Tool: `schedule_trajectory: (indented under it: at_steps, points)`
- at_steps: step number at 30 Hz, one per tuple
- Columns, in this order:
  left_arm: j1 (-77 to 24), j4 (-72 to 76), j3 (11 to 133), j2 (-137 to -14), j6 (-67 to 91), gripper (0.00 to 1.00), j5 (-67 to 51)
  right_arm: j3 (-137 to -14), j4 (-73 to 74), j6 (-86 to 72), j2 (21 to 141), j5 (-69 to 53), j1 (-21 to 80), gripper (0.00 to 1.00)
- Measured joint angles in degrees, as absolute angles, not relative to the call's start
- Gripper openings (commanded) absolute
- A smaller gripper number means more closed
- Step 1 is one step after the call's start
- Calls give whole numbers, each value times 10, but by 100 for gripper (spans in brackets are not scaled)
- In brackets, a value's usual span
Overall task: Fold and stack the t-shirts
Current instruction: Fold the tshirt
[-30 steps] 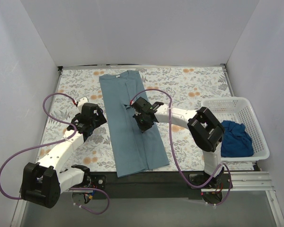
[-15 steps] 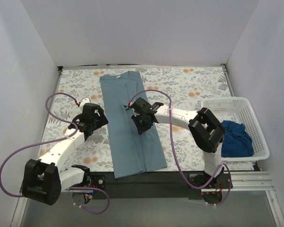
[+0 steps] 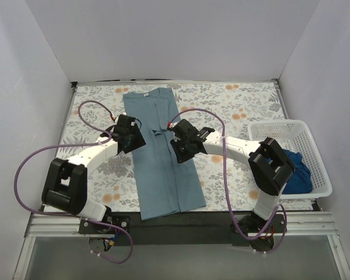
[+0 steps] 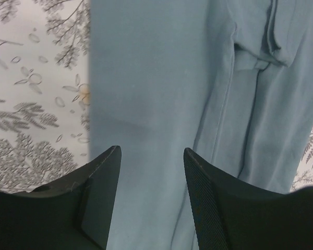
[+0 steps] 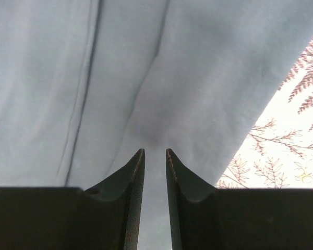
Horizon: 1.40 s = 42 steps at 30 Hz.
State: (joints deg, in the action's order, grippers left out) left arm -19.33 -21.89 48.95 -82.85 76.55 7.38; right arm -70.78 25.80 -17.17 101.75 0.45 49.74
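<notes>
The slate blue t-shirt [image 3: 163, 175] lies as a long folded strip down the middle of the floral table cover, collar at the far end. My left gripper [image 3: 134, 137] is open, low over the shirt's left edge; in the left wrist view its jaws [image 4: 151, 156] straddle flat cloth [image 4: 161, 78]. My right gripper [image 3: 181, 150] is over the shirt's right half; in the right wrist view its jaws [image 5: 155, 152] are nearly together just above the cloth [image 5: 198, 62]. The royal blue t-shirt [image 3: 294, 169] is bunched in the basket.
The white lattice basket [image 3: 280, 125] stands at the table's right edge. White walls enclose the back and both sides. Purple cables loop from both arms over the table. The black base rail [image 3: 181, 224] runs along the near edge.
My left arm has swung right and forward from the bare table onto the shirt's left edge. My right gripper has shifted slightly right over the shirt.
</notes>
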Motion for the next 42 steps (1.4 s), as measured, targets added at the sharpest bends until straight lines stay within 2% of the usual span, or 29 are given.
schedule_trajectory:
  at_steps: [8, 20, 25, 27, 34, 38, 42]
  points:
    - [-201, -207, 637, -1001, 766, 48, 82, -706, 229, -171, 1027, 1, 477, 30]
    - [-223, -227, 824, -1180, 739, 45, 127, -706, 187, -159, 1080, -20, 437, 29]
    - [-233, -239, 918, -1244, 735, 50, 143, -723, 174, -147, 1101, -39, 399, 30]
    - [-237, -243, 932, -1252, 735, 55, 146, -730, 174, -141, 1104, -43, 388, 30]
    - [-244, -271, 879, -1197, 740, 70, 159, -717, 209, -131, 1055, -46, 375, 38]
    - [-253, -303, 792, -1076, 747, 72, 171, -675, 249, -139, 958, -47, 380, 42]
    - [-277, -348, 702, -899, 776, 72, 184, -608, 279, -165, 870, -45, 399, 45]
